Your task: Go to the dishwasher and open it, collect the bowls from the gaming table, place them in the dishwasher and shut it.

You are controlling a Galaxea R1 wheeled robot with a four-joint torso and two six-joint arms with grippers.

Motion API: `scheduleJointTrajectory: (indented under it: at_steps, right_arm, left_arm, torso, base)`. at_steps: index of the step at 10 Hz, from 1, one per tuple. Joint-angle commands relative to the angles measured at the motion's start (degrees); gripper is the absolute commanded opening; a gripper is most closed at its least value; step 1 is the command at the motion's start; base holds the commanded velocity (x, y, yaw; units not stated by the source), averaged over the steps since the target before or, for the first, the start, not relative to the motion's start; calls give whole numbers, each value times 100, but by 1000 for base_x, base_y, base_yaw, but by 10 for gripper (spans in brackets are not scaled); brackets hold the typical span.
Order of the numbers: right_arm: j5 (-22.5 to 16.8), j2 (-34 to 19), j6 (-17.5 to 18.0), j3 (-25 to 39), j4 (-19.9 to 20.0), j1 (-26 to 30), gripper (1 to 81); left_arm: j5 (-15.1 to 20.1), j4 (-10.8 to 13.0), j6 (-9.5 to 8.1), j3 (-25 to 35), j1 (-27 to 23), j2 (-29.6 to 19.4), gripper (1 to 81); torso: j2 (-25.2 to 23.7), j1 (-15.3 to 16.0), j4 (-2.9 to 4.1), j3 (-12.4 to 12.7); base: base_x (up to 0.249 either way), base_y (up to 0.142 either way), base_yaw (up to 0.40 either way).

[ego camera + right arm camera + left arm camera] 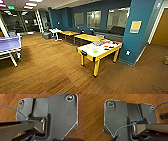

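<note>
The gaming table [101, 53] stands right of centre in the head view, some way ahead of me, with a white top on a yellow frame and yellow legs. A bright green bowl [95, 50] sits near the middle of its top. Several small red, orange and dark items [108, 45] are crowded at its far end, and I cannot make out the other bowls among them. The dishwasher is out of view. Both wrist views look past the robot's dark plate to the wooden floor [94, 119], and they do not let me tell how the grippers stand.
A teal pillar [136, 32] rises just right of the gaming table, with an opening beyond it. Two yellow-topped tables [87, 37] stand behind along a dark bench. A blue table-tennis table [9, 45] is at the left. Wooden floor [50, 67] spreads between.
</note>
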Motion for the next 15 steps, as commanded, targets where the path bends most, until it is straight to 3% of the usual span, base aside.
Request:
scheduleJointTrajectory:
  at_steps: [1, 15]
  right_arm:
    - [-343, -1, -17, 31, -49, 253, 811]
    - [-343, 8, -26, 31, -57, 244, 811]
  left_arm:
    - [261, 61, -14, 25, -164, -66, 811]
    - [252, 70, -13, 34, -146, -66, 811]
  torso:
    - [0, 7, 0, 0]
    - [-2, 7, 0, 0]
  base:
    - [0, 0, -280]
    - [15, 0, -24]
